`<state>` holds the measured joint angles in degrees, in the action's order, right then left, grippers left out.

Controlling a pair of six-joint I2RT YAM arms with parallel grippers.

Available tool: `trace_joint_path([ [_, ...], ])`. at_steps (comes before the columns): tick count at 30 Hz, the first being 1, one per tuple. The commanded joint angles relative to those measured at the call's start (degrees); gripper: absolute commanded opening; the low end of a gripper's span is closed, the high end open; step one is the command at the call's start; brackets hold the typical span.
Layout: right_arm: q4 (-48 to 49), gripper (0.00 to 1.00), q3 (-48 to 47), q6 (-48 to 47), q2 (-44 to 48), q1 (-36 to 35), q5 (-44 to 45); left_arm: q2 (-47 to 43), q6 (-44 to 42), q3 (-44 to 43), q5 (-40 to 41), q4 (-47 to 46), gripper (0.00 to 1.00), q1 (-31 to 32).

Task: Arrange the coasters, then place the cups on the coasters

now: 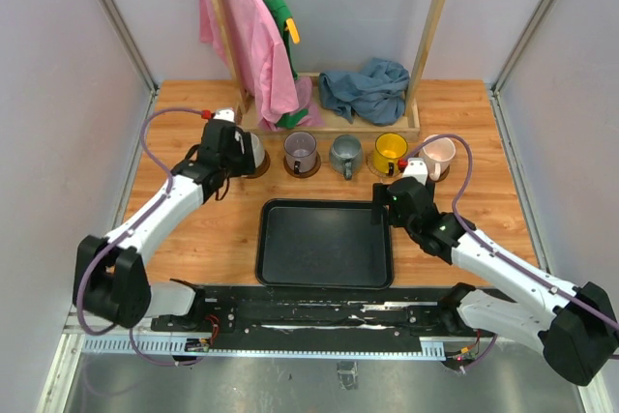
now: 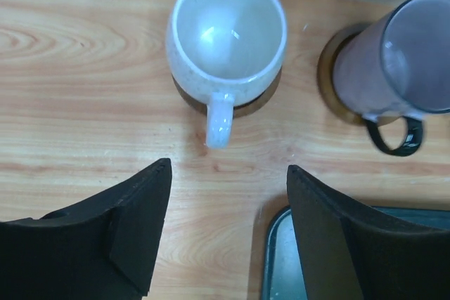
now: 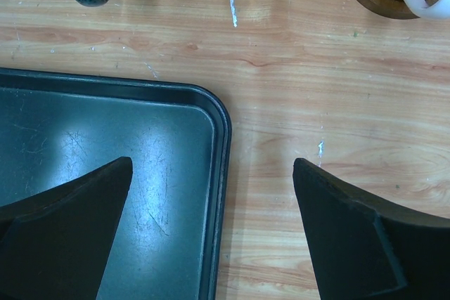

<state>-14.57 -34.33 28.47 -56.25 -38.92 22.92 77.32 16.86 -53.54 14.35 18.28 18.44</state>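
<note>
Five cups stand in a row on coasters behind the tray. In the left wrist view the cream-white cup point(image 2: 226, 33) sits upright on a dark brown coaster point(image 2: 264, 100), handle towards me. The purple cup point(image 2: 401, 61) stands on another dark coaster point(image 2: 330, 68). My left gripper point(image 2: 228, 173) is open just short of the white cup's handle, holding nothing. The top view shows the grey-blue cup point(image 1: 345, 154), yellow cup point(image 1: 390, 152) and pink cup point(image 1: 437, 155). My right gripper point(image 3: 211, 166) is open over the tray's far right corner, empty.
The black tray point(image 1: 324, 244) lies in the middle near the arms, its rim point(image 3: 225, 145) under my right gripper. A wooden rack point(image 1: 329, 123) with a pink garment point(image 1: 242, 36) and a blue cloth point(image 1: 366, 89) stands right behind the cups.
</note>
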Motion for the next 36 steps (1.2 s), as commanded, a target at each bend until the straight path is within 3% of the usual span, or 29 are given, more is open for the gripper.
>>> trace_joint_path([
  [1, 0.86, 0.98, -0.67, 0.35, -0.44, 0.85, 0.52, -6.65, 1.08, -1.69, 2.32, -0.80, 0.73, -0.16],
  [6, 0.29, 0.98, -1.72, -0.55, 0.23, 0.87, 1.56, -5.70, 1.62, -2.59, 10.97, -1.96, 0.75, -0.24],
  [15, -4.03, 0.98, -3.41, -5.62, 8.01, 1.60, 15.36, -8.47, 3.01, 0.49, 12.13, -6.59, 0.68, -0.32],
  [21, -7.76, 0.98, -3.86, -3.02, 15.06, 9.63, 24.02, -14.42, 2.56, 2.50, 17.37, -4.83, 0.70, -0.32],
  [27, -11.47, 0.98, -1.50, 3.70, 26.72, 19.98, 25.37, -24.21, 3.90, 5.98, 15.88, -4.47, 0.73, -0.29],
  [31, -12.88, 0.98, -0.69, 4.79, 32.82, 20.81, 27.53, -29.43, 4.42, 8.21, 14.17, -2.56, 0.76, -0.29],
  [36, -17.27, 0.98, -2.49, 5.58, 33.33, 20.81, 28.22, -31.38, 5.93, 9.16, 10.79, 2.22, 0.79, -0.30],
])
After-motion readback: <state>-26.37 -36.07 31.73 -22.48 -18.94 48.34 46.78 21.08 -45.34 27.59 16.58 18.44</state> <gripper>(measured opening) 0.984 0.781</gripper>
